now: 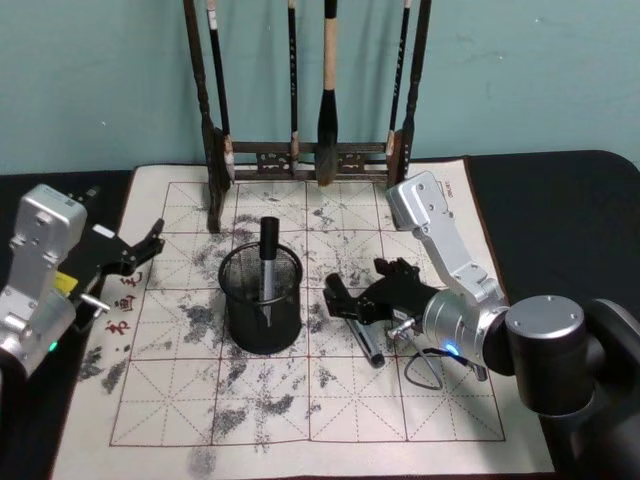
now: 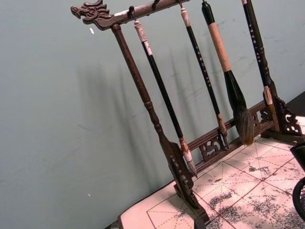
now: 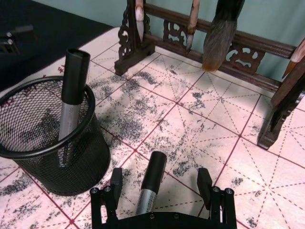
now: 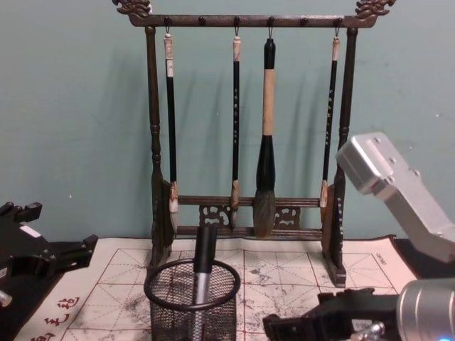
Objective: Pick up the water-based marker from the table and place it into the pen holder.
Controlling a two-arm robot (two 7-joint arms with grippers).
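Brush rack [image 1: 300, 152] stands behind the pen holder [image 1: 262, 325]; both are on the ink-spotted grid mat [image 1: 450, 400].

Left gripper [image 1: 150, 248]: well to the holder's left, jaws apart, empty, idle.

Right gripper [image 3: 160, 177]: low, just right of the holder, jaws wide, straddling the water-based marker [image 3: 147, 195], not yet closed.

Marker lies flat on the mat, black cap toward the rack. Another marker [image 1: 268, 250] is already upright in the holder.

Likely light, rigid and smooth, so it may roll. Best grip is mid-barrel, across its width.
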